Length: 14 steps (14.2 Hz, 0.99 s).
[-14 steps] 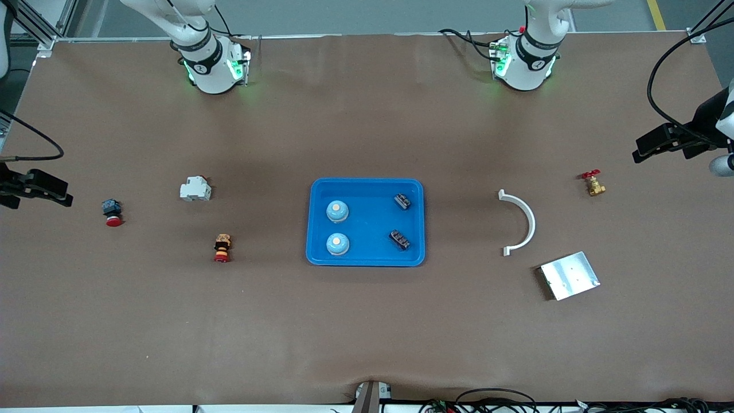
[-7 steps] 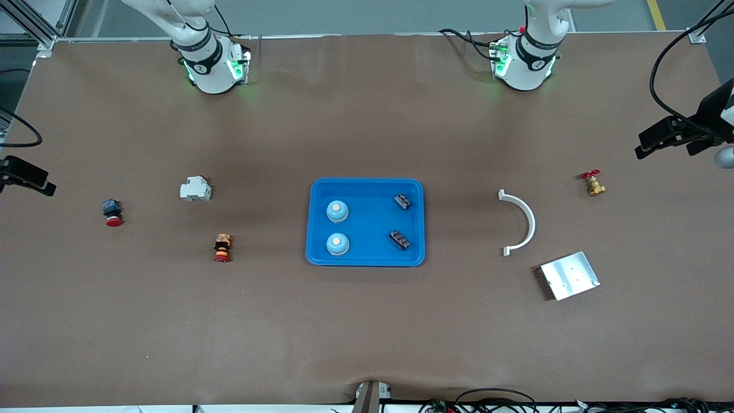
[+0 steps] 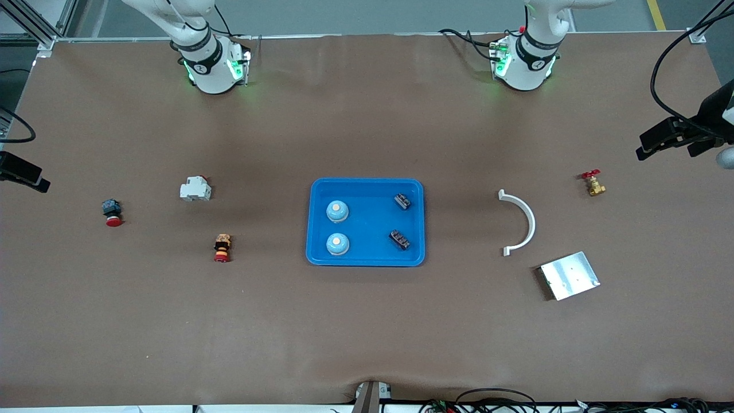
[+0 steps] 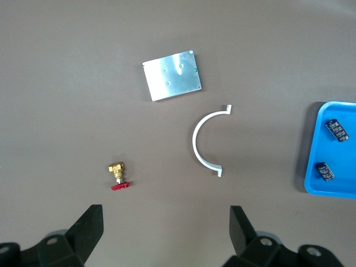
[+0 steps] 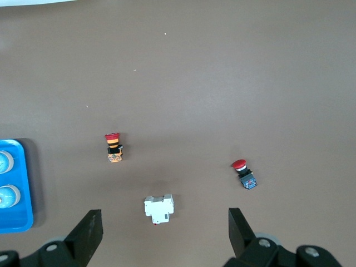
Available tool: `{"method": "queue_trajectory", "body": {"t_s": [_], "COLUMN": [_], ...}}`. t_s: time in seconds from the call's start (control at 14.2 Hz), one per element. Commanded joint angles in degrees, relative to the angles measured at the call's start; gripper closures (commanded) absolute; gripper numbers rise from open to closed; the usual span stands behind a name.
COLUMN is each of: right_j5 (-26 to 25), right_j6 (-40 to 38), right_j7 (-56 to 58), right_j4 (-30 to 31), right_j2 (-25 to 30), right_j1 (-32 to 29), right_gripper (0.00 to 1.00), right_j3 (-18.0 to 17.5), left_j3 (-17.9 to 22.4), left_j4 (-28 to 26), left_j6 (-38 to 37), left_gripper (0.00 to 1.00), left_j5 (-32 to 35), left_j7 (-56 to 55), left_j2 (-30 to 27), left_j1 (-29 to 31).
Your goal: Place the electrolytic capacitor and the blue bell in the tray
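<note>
The blue tray [image 3: 367, 189] sits mid-table, and taking its centre as the dial, two blue bells [image 3: 337, 211] stand inside at about ten and eight o'clock, while two dark capacitors [image 3: 402, 201] lie at two and four o'clock, all four clear of one another. From the left wrist view the capacitors [image 4: 337, 129] show as short black cylinders with pale markings, though I could not read what is printed on them.

Outside the tray, at about three o'clock, lies a white curved bracket [image 3: 520, 222], with a silver metal plate [image 3: 569, 275] near four and a brass valve [image 3: 593, 183] with a red handle farther out toward the left arm's end. Toward nine o'clock sit a white breaker block [image 3: 195, 189], an orange-and-red push button [image 3: 222, 248] and a red-capped switch [image 3: 112, 212].

The left gripper [image 4: 167, 231] hangs high over the left arm's end of the table, fingers spread wide and empty. The right gripper [image 5: 166, 231] hangs over the right arm's end, likewise spread apart and holding nothing.
</note>
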State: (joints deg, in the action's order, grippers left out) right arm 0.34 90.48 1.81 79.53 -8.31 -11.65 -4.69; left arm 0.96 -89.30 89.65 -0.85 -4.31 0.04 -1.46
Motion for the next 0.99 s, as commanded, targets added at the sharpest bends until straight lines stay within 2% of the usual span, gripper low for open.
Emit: {"method": "queue_trajectory", "body": {"t_s": [0.0,0.92], "right_j5": [1.15,1.07], "right_j6": [0.75,1.54], "right_j7": [-0.67,-0.49], "right_j4": [3.17,5.02], "right_j2": [2.76,5.32], "right_j1": [-1.35,-1.71], "right_gripper": [0.00,0.00], "right_j3": [-1.11,-1.03], "left_j3": [0.10,0.10], "left_j4": [-0.18,-0.18], "left_j6": [0.53,0.88], "left_gripper": [0.00,0.00], "left_j5": [1.20,0.59], "left_j7": [0.79,0.79], "left_j2": [-0.30,-0.13], "left_j1": [-0.12,0.06]}}
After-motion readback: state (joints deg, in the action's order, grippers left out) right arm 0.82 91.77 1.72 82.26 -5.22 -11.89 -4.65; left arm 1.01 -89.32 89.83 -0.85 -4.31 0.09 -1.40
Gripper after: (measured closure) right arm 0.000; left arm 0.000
